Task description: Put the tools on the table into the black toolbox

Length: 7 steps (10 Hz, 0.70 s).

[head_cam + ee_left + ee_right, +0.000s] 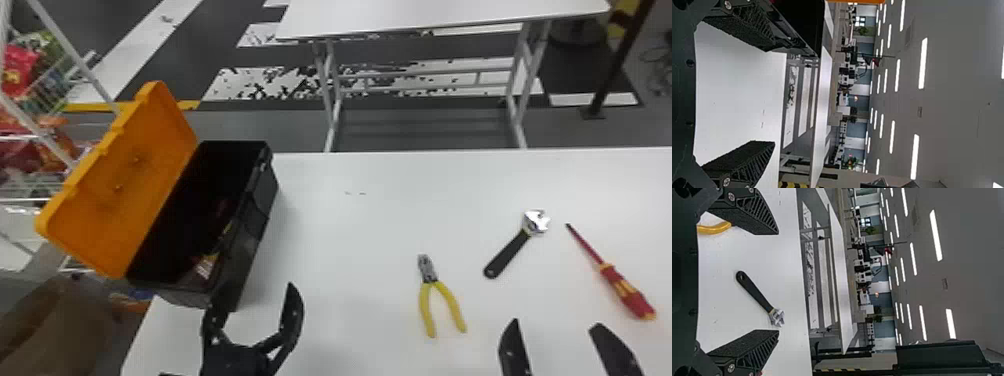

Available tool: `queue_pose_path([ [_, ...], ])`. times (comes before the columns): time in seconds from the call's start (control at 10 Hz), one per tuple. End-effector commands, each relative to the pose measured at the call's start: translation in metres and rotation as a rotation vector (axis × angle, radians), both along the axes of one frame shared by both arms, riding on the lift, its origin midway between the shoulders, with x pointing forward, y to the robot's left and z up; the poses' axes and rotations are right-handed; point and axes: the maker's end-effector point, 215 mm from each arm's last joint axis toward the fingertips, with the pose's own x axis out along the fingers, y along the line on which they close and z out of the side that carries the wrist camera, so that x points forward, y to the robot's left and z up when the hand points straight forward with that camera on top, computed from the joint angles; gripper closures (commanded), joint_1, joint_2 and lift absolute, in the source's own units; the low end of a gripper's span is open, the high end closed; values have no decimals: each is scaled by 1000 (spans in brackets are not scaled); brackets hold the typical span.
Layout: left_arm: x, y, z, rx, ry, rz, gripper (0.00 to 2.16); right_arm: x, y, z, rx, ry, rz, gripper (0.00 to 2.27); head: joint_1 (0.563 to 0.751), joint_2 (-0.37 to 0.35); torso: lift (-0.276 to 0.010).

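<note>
White tabletop [350, 235], black-handled wrench [510, 252] ahead of the right tool [556, 324], its jaws wide apart

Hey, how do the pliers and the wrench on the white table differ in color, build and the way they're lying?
The pliers have yellow handles, while the wrench has a black one. The pliers have two handles, spread apart; the wrench has just one. The pliers point nearly straight away from the robot, while the wrench slants, its head toward the robot's right. Both have metal heads, lying farther from the robot than their handles.
</note>
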Motion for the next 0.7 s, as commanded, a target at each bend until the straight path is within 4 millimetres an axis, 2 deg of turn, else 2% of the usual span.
queue_pose_path([
  [0.0, -1, 0, -1, 2, 3, -2, 93, 4, 14, -5, -10, 22, 30, 117, 695, 235, -75],
  [0.4, -5, -1, -2, 4, 8, -12, 93, 22, 48, -38, -48, 148, 105, 117, 695, 293, -75],
  [0.6, -5, -2, -1, 4, 5, -17, 93, 28, 59, -54, -62, 208, 128, 117, 695, 311, -75],
])
